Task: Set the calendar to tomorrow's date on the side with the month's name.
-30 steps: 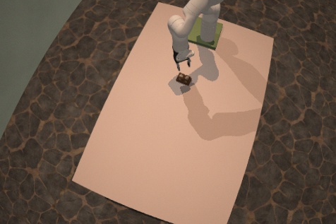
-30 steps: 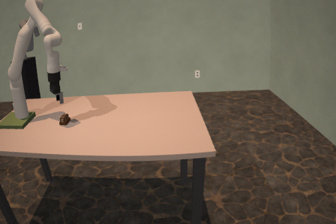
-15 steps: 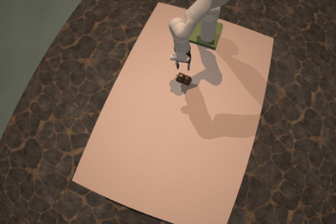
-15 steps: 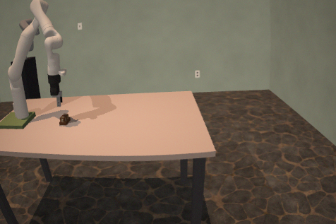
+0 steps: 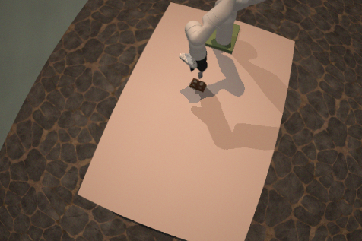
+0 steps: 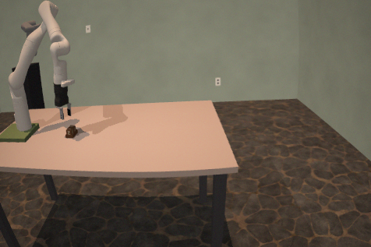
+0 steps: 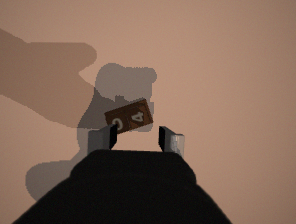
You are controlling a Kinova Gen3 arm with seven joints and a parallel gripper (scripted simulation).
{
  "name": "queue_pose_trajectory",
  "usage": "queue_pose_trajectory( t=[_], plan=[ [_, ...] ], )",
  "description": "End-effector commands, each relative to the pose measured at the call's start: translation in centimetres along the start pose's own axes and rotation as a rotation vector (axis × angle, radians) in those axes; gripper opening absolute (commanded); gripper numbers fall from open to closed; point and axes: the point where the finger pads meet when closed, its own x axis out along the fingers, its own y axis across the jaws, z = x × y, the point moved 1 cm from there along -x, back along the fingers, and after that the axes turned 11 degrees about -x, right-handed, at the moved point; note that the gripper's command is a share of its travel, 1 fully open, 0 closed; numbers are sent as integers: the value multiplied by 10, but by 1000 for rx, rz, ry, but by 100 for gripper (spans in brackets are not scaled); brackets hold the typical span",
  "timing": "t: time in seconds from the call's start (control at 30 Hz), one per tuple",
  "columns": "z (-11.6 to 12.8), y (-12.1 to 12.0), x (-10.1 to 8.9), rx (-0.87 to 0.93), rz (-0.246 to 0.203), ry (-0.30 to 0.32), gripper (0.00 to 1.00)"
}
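The small brown calendar (image 5: 196, 88) sits on the pink table top, two cubes side by side in its tray. In the wrist view its top faces (image 7: 128, 115) show a round digit like 0 on the left cube and a 4 on the right cube, the block slightly rotated. In the exterior view the calendar (image 6: 71, 132) shows a pale mark on its near face, too small to read. My gripper (image 7: 138, 134) is open and empty, pointing down, hovering above the table just short of the calendar. It also shows in the top view (image 5: 200, 74) and the exterior view (image 6: 65, 113).
The arm's green base plate (image 5: 225, 39) lies at the table's far end, close behind the calendar. The arm casts broad shadows (image 5: 236, 121) across the table. A dark box (image 6: 33, 86) stands behind the arm base.
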Motion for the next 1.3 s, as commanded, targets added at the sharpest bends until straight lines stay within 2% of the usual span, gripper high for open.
queue_pose_trajectory(
  t=[0.0,0.23,0.3,0.77,1.27],
  plan=[
    [1,0,4,81,14,-3,100],
    [0,2,5,379,14,19,100],
    [0,2,5,379,14,19,100],
    [-2,2,5,852,-6,75,100],
    [-5,0,3,1104,-31,115,100]
  ],
)
